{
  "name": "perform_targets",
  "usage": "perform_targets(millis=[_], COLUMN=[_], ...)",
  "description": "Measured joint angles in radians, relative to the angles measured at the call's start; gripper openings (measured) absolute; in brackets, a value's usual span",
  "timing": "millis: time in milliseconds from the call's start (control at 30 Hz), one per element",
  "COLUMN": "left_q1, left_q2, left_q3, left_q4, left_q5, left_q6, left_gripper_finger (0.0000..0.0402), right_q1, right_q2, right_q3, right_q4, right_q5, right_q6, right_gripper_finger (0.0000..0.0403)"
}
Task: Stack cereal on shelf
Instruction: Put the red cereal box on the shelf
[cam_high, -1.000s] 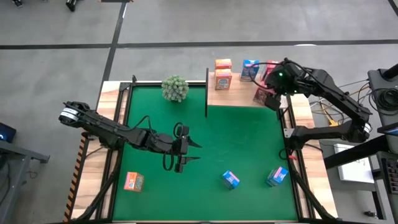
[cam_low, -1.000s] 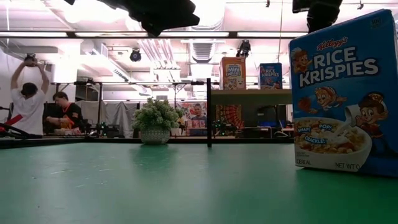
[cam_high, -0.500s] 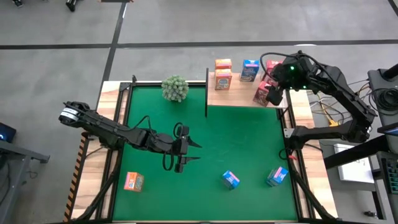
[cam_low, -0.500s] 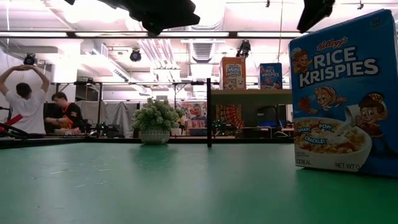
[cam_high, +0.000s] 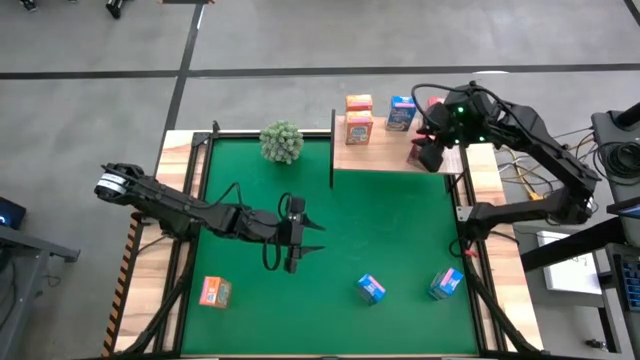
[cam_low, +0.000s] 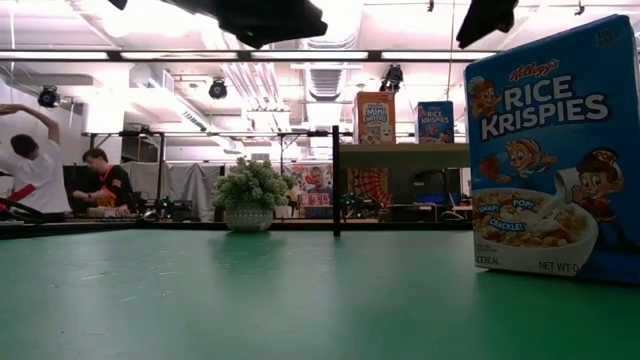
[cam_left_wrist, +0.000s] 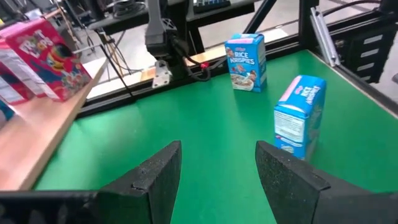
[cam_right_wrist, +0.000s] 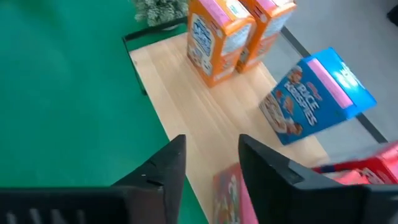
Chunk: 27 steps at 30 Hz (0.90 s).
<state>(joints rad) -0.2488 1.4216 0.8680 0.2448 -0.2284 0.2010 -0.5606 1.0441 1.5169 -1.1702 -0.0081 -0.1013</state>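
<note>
The shelf, a light wooden board (cam_high: 385, 155) with black posts, sits at the far right. On it stand two orange boxes (cam_high: 359, 117), a blue box (cam_high: 402, 112) and two red boxes (cam_high: 416, 151). My right gripper (cam_high: 432, 155) is open just above the nearer red box (cam_right_wrist: 227, 186), whose top shows below the gap between the fingers. My left gripper (cam_high: 308, 238) is open and empty above the middle of the green mat. Two blue boxes (cam_high: 371, 289) (cam_high: 446, 284) and an orange box (cam_high: 214, 291) stand on the mat near its near edge.
A round green plant (cam_high: 282, 141) stands at the mat's far edge, left of the shelf's black post (cam_high: 332, 150). The blue box on the shelf (cam_right_wrist: 317, 93) shows tilted in the right wrist view. People show in the room behind the table (cam_low: 40, 170).
My right gripper has drawn back from the shelf's near right corner, going a little up and toward the table's left and far edge. The red box below it stays on the board.
</note>
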Motion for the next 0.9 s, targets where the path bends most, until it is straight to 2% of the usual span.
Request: perform_targets(millis=[267, 433, 667, 900], left_q1=[0.041, 0.076, 0.163, 0.215], left_q2=[-0.007, -0.012, -0.027, -0.030], left_q3=[0.000, 0.000, -0.001, -0.001], left_q4=[0.001, -0.003, -0.020, -0.024], left_q5=[0.000, 0.000, 0.003, 0.086], left_q6=[0.092, 0.169, 0.248, 0.249], left_gripper_finger=[0.0190, 0.0190, 0.0190, 0.0190], right_q1=[0.035, 0.035, 0.035, 0.035], right_q2=[0.053, 0.099, 0.144, 0.169], right_q3=[0.000, 0.000, 0.000, 0.000], right_q4=[0.032, 0.031, 0.023, 0.020], right_q5=[0.008, 0.009, 0.022, 0.062], right_q6=[0.025, 0.023, 0.028, 0.083], right_gripper_finger=[0.0051, 0.0013, 0.0009, 0.0009])
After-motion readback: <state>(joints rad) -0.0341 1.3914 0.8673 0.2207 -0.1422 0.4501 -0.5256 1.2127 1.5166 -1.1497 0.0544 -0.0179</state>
